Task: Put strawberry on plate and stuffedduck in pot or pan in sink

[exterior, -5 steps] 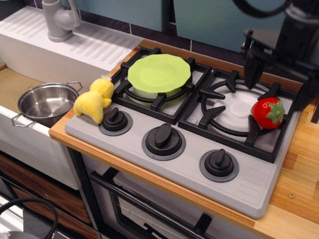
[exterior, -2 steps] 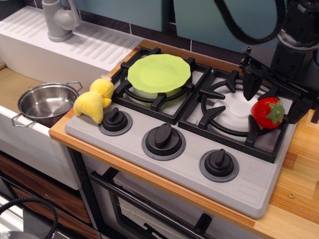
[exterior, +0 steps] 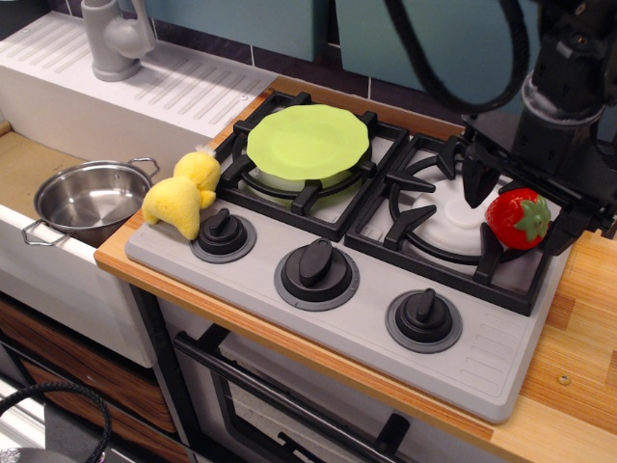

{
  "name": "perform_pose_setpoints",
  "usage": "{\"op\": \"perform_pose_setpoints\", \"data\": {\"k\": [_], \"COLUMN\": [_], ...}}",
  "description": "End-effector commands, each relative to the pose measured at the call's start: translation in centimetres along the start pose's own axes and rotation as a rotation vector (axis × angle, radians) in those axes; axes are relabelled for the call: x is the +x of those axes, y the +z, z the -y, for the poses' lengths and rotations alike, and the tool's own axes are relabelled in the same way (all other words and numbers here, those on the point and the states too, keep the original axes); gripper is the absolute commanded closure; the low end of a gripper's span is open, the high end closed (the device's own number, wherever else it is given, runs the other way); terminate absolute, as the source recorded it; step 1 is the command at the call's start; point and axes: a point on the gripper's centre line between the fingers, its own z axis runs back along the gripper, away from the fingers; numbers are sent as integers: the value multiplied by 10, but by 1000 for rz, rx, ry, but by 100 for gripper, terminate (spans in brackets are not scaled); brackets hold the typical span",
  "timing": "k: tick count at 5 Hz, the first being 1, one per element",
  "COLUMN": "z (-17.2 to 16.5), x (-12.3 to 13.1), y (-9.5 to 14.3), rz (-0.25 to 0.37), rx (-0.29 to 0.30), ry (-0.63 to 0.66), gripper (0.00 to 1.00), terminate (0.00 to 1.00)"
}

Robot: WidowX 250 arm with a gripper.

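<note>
A red strawberry (exterior: pixel 518 218) with a green cap lies on the right burner grate of the stove. My black gripper (exterior: pixel 521 204) is open and straddles it, one finger to its left and one to its right. The lime-green plate (exterior: pixel 308 142) rests on the left burner. The yellow stuffed duck (exterior: pixel 182 194) sits on the stove's front left corner. The steel pot (exterior: pixel 88 200) stands empty in the sink (exterior: pixel 29 164) at the left.
A grey faucet (exterior: pixel 114 39) stands on the ribbed draining board (exterior: pixel 183 82). Three black knobs (exterior: pixel 316 263) line the stove's front. A wooden counter (exterior: pixel 578 338) runs along the right. A black cable hangs above the arm.
My gripper has come down and slightly left over the right burner, so that its fingers now flank the strawberry. The strawberry, duck, plate and pot have not moved.
</note>
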Motion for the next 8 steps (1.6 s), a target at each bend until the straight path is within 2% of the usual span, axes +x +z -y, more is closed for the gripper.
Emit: {"op": "perform_pose_setpoints", "data": {"k": [1, 3, 5, 7, 8], "z": [0, 3, 8, 11, 11], "x": [11, 14, 18, 23, 22], "y": [10, 3, -12, -17, -17], "rz": [155, 197, 224, 180, 160], "rx": [-5, -2, -27, -46, -47], "ry": [12, 20, 32, 55, 42], "gripper": [0, 0, 0, 0, 100], "terminate": [0, 0, 0, 0, 0]}}
